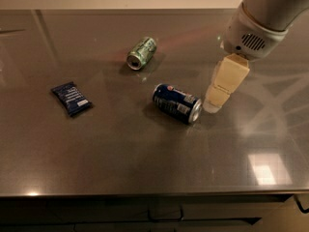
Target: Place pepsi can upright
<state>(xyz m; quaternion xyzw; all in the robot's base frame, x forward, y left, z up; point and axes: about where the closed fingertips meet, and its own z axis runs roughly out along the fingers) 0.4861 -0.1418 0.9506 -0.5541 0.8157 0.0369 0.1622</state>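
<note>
The pepsi can [176, 103] lies on its side near the middle of the desk [145, 163], one silver end facing 4 o'clock. Just beside that end, at the can's 3 o'clock, the gripper [215, 102] points down with its tip well above the desk. How far it is open cannot be told. A green can [142, 53] lies on its side at 11 o'clock, and a flat blue wrapper [71, 98] lies well apart at 9 o'clock.
</note>
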